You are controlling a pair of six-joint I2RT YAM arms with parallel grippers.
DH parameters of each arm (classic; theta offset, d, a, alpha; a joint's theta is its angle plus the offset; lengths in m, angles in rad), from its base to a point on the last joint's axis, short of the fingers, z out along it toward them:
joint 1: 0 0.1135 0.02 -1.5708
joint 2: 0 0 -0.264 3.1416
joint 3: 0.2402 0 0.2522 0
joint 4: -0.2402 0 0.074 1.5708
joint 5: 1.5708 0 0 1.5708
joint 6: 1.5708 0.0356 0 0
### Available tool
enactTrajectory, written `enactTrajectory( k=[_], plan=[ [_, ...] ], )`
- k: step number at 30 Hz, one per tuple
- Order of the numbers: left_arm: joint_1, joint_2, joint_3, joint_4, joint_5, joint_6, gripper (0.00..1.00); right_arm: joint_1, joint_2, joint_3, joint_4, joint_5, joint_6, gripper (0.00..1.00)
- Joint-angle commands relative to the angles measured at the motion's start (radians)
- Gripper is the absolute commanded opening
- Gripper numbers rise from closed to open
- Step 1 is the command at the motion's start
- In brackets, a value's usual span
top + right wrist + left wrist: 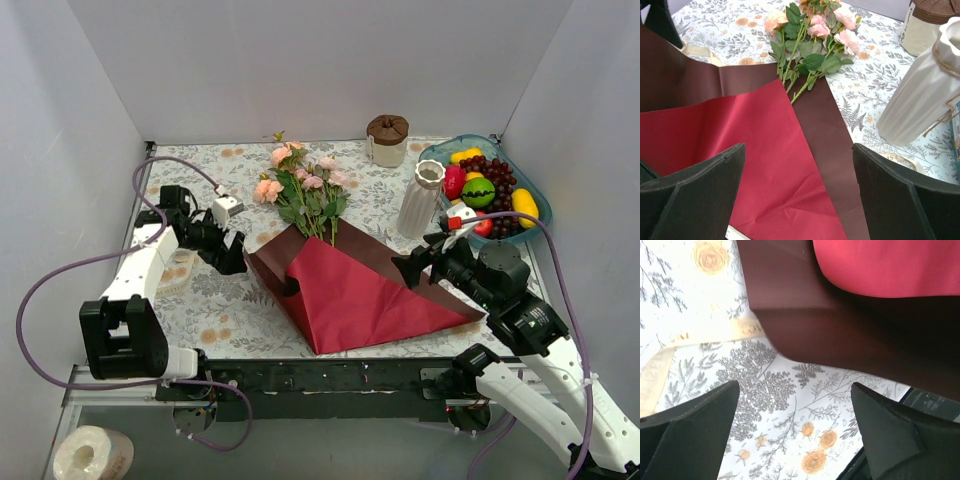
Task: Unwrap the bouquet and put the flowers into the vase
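The bouquet's dark maroon paper lies on the table with its left corner curled over, its red inner side up. The pink and peach flowers lie on its far edge, stems resting on the paper. The white ribbed vase stands upright to the right of them. My left gripper is open just left of the paper's corner, holding nothing, with the cream ribbon lying on the cloth beside it. My right gripper is open above the paper's right side, empty.
A cream jar with a brown lid stands at the back. A blue tray of plastic fruit sits at the back right. The table wears a floral cloth. White walls close in the left, back and right.
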Motion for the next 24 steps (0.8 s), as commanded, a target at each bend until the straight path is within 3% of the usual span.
enactTrajectory(
  k=[1, 8, 12, 15, 18, 21, 22, 24],
  plan=[
    [0.047, -0.105, -0.095, 0.103, -0.070, -0.084, 0.98, 0.001, -0.017, -0.021, 0.047, 0.001, 0.002, 0.95],
    [0.241, -0.200, -0.024, 0.111, -0.081, -0.176, 0.98, -0.002, -0.021, -0.046, 0.047, 0.002, 0.002, 0.96],
    [0.346, -0.220, 0.054, 0.308, -0.415, -0.297, 0.98, -0.001, -0.038, -0.055, 0.053, -0.001, 0.004, 0.96],
    [0.435, -0.185, 0.193, 0.387, -0.472, -0.374, 0.98, -0.002, -0.050, -0.066, 0.058, -0.010, 0.007, 0.96],
    [0.462, -0.144, 0.304, 0.358, -0.404, -0.466, 0.98, -0.001, -0.061, -0.078, 0.062, -0.015, 0.009, 0.96],
    [0.453, -0.105, 0.446, 0.231, -0.059, -0.503, 0.98, -0.002, -0.066, -0.086, 0.068, -0.019, 0.013, 0.97],
    [0.378, -0.087, 0.527, 0.114, 0.065, -0.495, 0.98, -0.001, -0.067, -0.087, 0.068, -0.019, 0.012, 0.96],
    [0.197, -0.016, 0.587, -0.020, 0.049, -0.431, 0.98, -0.002, -0.067, -0.089, 0.067, -0.019, 0.015, 0.97]
  ],
)
